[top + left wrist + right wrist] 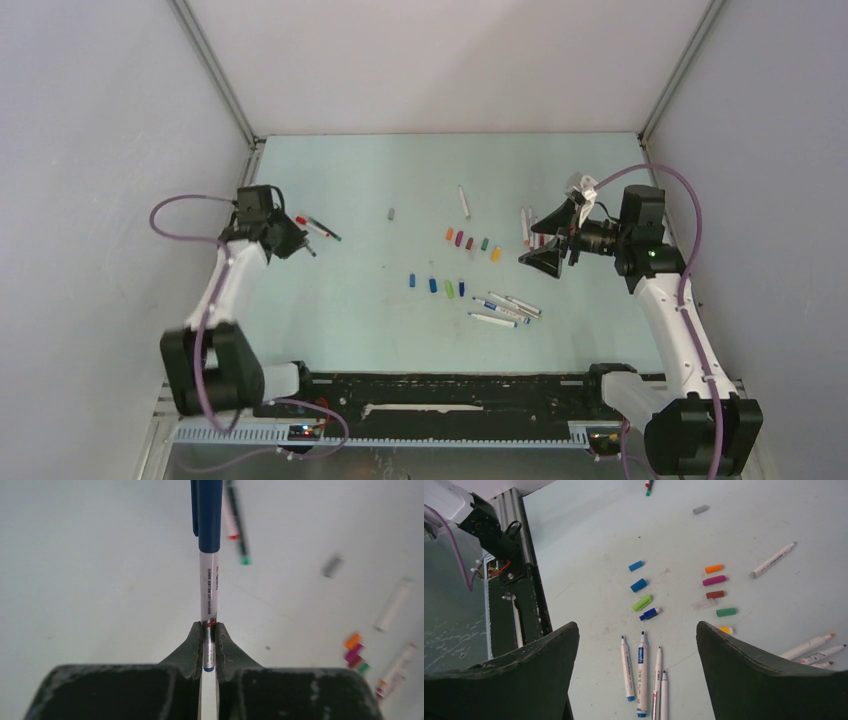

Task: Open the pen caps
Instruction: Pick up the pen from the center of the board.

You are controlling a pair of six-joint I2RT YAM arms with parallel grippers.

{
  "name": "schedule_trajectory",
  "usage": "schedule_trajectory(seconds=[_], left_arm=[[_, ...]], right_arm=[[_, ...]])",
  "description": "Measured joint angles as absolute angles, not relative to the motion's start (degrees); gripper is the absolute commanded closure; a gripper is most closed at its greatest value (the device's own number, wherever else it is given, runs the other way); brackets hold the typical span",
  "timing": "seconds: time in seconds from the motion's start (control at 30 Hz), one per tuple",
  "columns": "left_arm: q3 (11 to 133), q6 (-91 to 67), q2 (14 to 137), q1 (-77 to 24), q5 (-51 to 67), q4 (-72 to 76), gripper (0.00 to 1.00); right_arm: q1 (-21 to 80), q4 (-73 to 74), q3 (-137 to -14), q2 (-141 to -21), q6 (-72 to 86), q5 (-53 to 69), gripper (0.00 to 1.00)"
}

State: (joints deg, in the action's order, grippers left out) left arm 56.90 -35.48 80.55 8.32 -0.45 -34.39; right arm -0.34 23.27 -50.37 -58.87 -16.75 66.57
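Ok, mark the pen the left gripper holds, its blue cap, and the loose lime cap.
held pen (209,587): left wrist view, white barrel middle.
blue cap (209,515): left wrist view, cap body.
lime cap (642,602): right wrist view, cap middle.

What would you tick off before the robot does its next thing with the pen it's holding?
1. Left tool clamped on the pen: ok.
2. Blue cap sticking out clear of the fingers: ok.
3. Right tool open and empty: ok.
4. Right tool lined up with that cap: not ok; it hangs over the loose caps across the table.
5. Grip firm enough for a pull: cannot tell.
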Motion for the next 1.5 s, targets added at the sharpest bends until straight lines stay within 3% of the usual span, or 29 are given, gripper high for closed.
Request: schedule_trajectory(seconds=[0.23,0.43,0.7,0.9,1.23,1.5], left_arm=[[40.58,-37.67,54.33,-1.78,11.99,-13.61,1.0],[31.29,-41.74,47.7,-16.1,17.02,10.33,1.0],[30.76,-42.0,55.55,-34.63,16.16,33.65,1.0],[33.87,-41.43,66.83,-43.09,13.45,39.7,1.0],[41.69,-39.29,77.3,-50.92,10.85,43.9,1.0],[43.03,-38.94,82.35,-53.52,10.5,44.75,1.0]], right_arm=[[1.45,26.74,-50.24,-58.61,-22.55,72.93,0.12],[2.0,20.34,-44.49,-57.93,-17.65,77.8,0.13],[2.59,1.74,-38.7,-58.22,2.44,76.25,0.13],[3.88,-8.45,-37.6,-58.98,14.68,74.11,0.13],[3.9,-16.45,-37.12,-59.72,27.77,69.52,0.15],[3.6,-23.79,-34.94,-59.55,36.8,67.48,0.25]])
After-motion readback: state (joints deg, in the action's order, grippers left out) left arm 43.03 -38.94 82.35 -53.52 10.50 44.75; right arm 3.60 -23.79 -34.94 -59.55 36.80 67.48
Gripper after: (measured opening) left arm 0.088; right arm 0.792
